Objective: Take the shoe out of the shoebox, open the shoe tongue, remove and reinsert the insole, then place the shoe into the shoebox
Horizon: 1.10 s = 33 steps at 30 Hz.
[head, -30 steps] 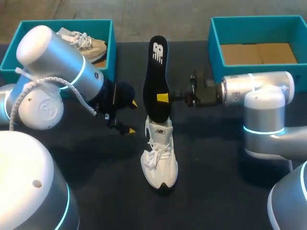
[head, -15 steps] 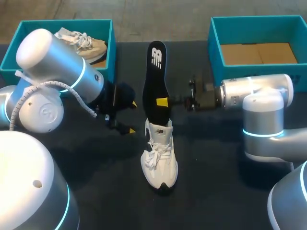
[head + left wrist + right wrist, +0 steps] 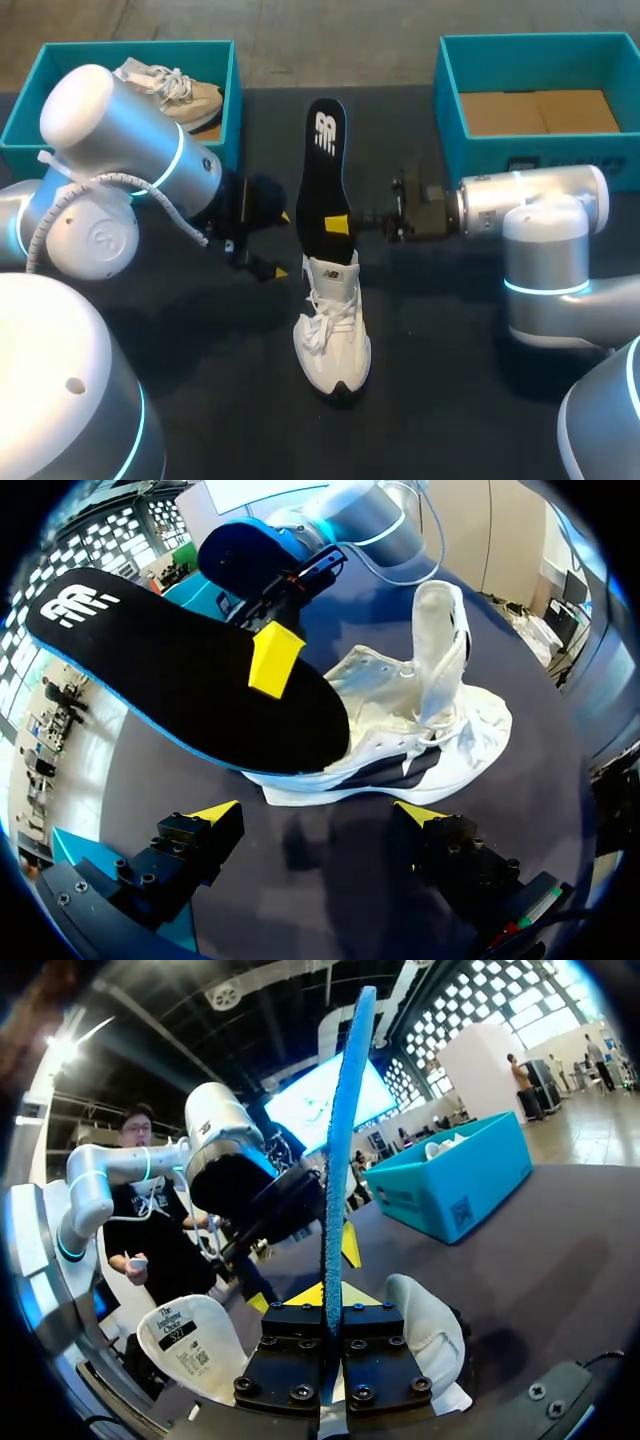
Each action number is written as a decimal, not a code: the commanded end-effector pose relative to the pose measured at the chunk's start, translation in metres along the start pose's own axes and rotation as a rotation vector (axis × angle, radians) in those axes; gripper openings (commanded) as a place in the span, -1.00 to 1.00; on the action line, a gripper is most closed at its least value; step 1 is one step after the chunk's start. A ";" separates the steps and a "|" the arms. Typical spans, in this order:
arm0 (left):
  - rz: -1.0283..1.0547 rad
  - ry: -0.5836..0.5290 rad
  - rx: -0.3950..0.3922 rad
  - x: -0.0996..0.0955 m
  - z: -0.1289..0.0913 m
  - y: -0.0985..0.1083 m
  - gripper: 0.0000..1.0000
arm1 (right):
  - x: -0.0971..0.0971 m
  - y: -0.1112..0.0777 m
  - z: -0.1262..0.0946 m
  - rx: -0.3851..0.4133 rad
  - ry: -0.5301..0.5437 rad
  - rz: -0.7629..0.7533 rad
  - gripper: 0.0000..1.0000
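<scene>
A white shoe [image 3: 333,325] stands on the black table, toe toward the front edge. A black insole [image 3: 322,180] with a blue edge rises steeply from its opening, heel end down. My right gripper [image 3: 340,224] comes in from the right and is shut on the insole's lower part. In the right wrist view the insole [image 3: 340,1140] shows edge-on between the clamped fingers of that gripper [image 3: 328,1298], with the shoe [image 3: 425,1335] under it. My left gripper [image 3: 268,243] stands open just left of the shoe. Seen from the left wrist, insole [image 3: 180,670] and shoe [image 3: 420,720] lie ahead of the left gripper [image 3: 320,810].
A teal shoebox [image 3: 25,110] at the back left holds a beige shoe [image 3: 170,85]. A second teal shoebox [image 3: 450,90] at the back right holds brown cardboard [image 3: 535,110]. Bare black tabletop lies around and in front of the white shoe.
My right gripper has brought the insole down a little toward the shoe's opening. The left arm has edged slightly to the right. Both grippers keep their state.
</scene>
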State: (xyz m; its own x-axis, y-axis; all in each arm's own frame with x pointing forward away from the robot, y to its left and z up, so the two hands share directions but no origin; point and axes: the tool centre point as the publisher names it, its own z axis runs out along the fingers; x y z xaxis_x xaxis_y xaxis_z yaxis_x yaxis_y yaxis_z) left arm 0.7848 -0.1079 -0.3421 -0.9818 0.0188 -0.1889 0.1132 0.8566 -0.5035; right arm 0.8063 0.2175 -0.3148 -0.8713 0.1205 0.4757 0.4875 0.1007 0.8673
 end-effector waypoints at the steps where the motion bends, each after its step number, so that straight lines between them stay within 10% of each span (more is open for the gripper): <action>1: -0.007 -0.013 -0.001 0.000 0.005 -0.002 1.00 | 0.002 -0.004 0.001 0.005 -0.003 0.008 -1.00; 33: -0.002 -0.012 0.008 0.000 0.006 -0.008 1.00 | 0.009 -0.034 0.013 0.050 0.047 0.088 -1.00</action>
State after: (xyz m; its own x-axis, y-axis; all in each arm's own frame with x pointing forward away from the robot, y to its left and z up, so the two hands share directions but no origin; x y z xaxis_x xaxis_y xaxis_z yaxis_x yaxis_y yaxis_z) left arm 0.7862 -0.1183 -0.3425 -0.9809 0.0119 -0.1940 0.1113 0.8526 -0.5106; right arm 0.7827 0.2231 -0.3380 -0.8279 0.0839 0.5546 0.5608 0.1371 0.8165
